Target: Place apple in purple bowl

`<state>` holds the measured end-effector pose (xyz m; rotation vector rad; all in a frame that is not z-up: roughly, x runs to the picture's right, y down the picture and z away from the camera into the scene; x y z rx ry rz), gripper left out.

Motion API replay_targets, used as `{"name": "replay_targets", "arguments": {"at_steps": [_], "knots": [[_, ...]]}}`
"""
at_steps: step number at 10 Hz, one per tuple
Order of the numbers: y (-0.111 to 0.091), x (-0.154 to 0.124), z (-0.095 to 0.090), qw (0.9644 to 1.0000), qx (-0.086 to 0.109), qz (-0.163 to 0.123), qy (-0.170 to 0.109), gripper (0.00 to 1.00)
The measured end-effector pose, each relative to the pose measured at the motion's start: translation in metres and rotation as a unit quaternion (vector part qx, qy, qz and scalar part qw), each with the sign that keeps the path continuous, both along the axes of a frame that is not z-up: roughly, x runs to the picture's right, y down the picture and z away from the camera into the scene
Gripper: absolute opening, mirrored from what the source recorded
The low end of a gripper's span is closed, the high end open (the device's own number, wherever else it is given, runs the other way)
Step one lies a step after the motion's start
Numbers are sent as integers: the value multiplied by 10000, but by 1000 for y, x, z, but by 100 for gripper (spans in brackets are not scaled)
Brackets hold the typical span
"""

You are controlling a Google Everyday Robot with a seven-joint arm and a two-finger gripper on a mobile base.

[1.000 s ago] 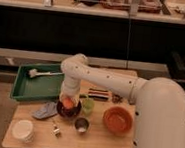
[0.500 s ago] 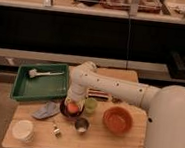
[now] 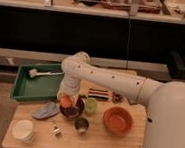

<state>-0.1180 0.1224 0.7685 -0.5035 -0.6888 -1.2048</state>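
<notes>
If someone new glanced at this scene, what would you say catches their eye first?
Probably the big white arm sweeping from the right across the wooden table, its tool down at the purple bowl with its own orange part at the bowl's left rim. Next, the orange bowl to the right and the green tray at the back left.

Pale wood tabletop (image 3: 103, 142). White arm, gripper (image 3: 64, 98) with an orange-red part over the dark purple bowl (image 3: 73, 110). Light-green cup (image 3: 90, 105) beside it. Larger orange bowl (image 3: 117, 119). Green tray (image 3: 35, 82) with a white brush (image 3: 43, 73). Grey-blue cloth (image 3: 46, 110). White bowl (image 3: 23, 129). Small dark metallic cup (image 3: 81, 124).
</notes>
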Motion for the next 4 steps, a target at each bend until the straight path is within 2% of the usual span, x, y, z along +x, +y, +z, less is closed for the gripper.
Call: {"name": "replay_targets", "arguments": {"at_steps": [2, 4], "knots": [[4, 9, 7, 9999, 13, 17, 167, 80], [3, 12, 8, 9998, 30, 60, 184, 80]]}}
